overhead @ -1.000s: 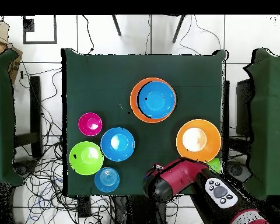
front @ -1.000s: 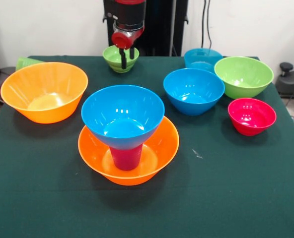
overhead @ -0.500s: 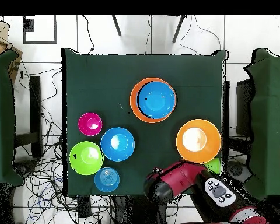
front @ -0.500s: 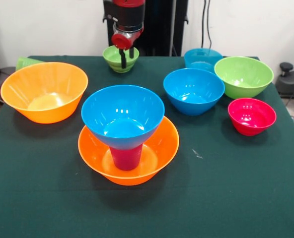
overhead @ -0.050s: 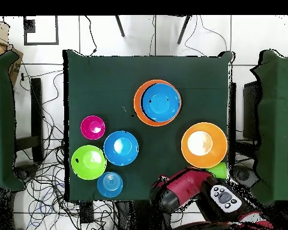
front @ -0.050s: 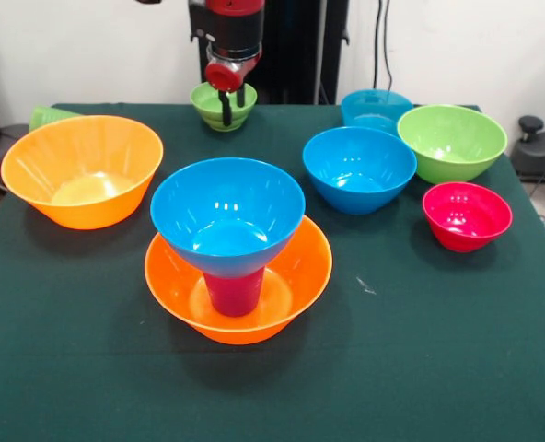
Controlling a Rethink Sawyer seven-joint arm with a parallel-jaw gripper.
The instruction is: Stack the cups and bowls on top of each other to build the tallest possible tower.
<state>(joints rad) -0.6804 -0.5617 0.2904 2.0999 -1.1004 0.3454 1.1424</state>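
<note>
The tower stands mid-table: a wide orange bowl [front @ -0.050s: 291, 281] holds the purple-magenta cup [front @ -0.050s: 234, 290], and a blue bowl [front @ -0.050s: 227, 214] sits on the cup. From above the tower [overhead @ -0.050s: 158, 102] shows as blue inside orange. At the far edge my gripper [front @ -0.050s: 232, 109] is shut on the rim of a small lime green bowl [front @ -0.050s: 214, 99], which hangs just above the cloth. The arm [overhead @ -0.050s: 177, 189] hides that bowl in the overhead view. A light green cup [front @ -0.050s: 48, 116] lies behind the second orange bowl [front @ -0.050s: 82, 168].
To the right of the tower in the front view sit a blue bowl [front @ -0.050s: 359, 168], a teal-blue bowl [front @ -0.050s: 376, 107], a large lime green bowl [front @ -0.050s: 452, 140] and a red-pink bowl [front @ -0.050s: 467, 215]. The green cloth's near half is open.
My gripper has come down slightly and drawn back toward the far edge, taking the small lime green bowl with it. Nothing else moved.
</note>
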